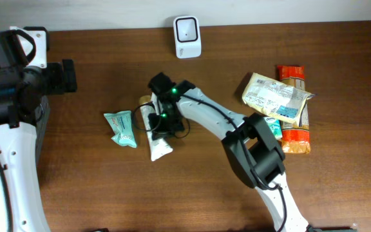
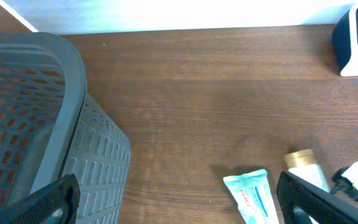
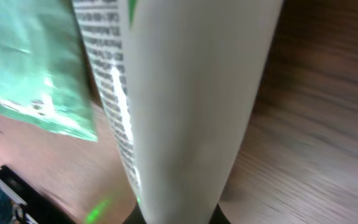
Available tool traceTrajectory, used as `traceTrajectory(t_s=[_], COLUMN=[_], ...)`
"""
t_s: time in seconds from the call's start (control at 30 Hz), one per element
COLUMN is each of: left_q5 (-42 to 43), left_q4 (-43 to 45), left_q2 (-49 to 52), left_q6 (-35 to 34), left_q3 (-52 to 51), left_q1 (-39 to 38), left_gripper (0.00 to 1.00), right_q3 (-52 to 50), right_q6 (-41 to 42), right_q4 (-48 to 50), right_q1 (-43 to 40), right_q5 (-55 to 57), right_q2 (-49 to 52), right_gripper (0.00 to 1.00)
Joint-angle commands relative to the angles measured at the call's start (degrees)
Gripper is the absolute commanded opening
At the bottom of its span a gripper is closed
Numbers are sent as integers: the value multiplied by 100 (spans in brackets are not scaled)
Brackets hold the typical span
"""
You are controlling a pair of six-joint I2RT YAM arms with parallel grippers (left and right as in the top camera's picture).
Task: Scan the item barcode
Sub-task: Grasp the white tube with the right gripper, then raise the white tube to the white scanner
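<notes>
The white tube (image 1: 160,147) lies near the middle of the bench (image 1: 95,187), its tan cap pointing toward the far edge. The right gripper (image 1: 161,124) is lowered over the tube's middle, and its jaws are clenched on the tube. In the right wrist view the frame is almost filled by the tube's pale body, with lines of small print down one side. The right arm is stretched across the bench from the near right, so part of the tube is hidden under it in the overhead view.

A teal sachet (image 1: 121,128) is seen just beside the tube, on its left, apart from it. The white scanner (image 1: 187,37) stands at the far edge, well apart from the tube, with bare wood between them. At the right a cream packet (image 1: 277,95) is laid across an orange packet (image 1: 294,113), with a teal item partly hidden beneath them.

The left gripper (image 1: 68,76) is held at the far left, its jaws released and spread wide with nothing between them. A grey slotted basket (image 2: 73,93) is seen just below it.
</notes>
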Motion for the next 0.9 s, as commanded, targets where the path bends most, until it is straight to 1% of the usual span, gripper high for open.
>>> traceTrajectory(t_s=[0.0,0.07,0.13,0.2,0.23,0.3,0.33,0.4,0.5,0.87], left_q5=[42,42,42,42,42,42,42,42,42,42], left_q4=[9,9,9,9,9,9,9,9,7,9], left_q2=[-46,-46,-46,-46,-46,-46,-46,-46,-46,-46], left_q6=[74,74,74,76,74,74,74,74,74,76], left_q3=[15,15,15,15,15,15,15,15,15,15], left_q1=[4,4,4,4,4,4,4,4,4,4], left_gripper=[99,99,99,99,99,99,99,99,99,99], right_q3=[-98,-98,-98,-98,-98,-98,-98,-98,-98,-98], right_q6=[-872,-1279,-1690,-1823,-1853,-2208,-2253,-2269,-2319,-2323], right_q4=[-92,-140,-160,-160,-160,-160,-153,-164,-157,-153], right_q1=[-468,-702,-1043,-1440,-1598,-1952,-2065,-2306,-2455,-2452], right_q5=[-120,-417,-1075,-1845,-2155,-3169,-3414,-3598,-3692,-3698], right_q2=[-739,-1211,-1797,-2247,-2374,-2575,-2618,-2715,-2820,-2839], right_gripper=[4,4,4,4,4,4,4,4,4,4])
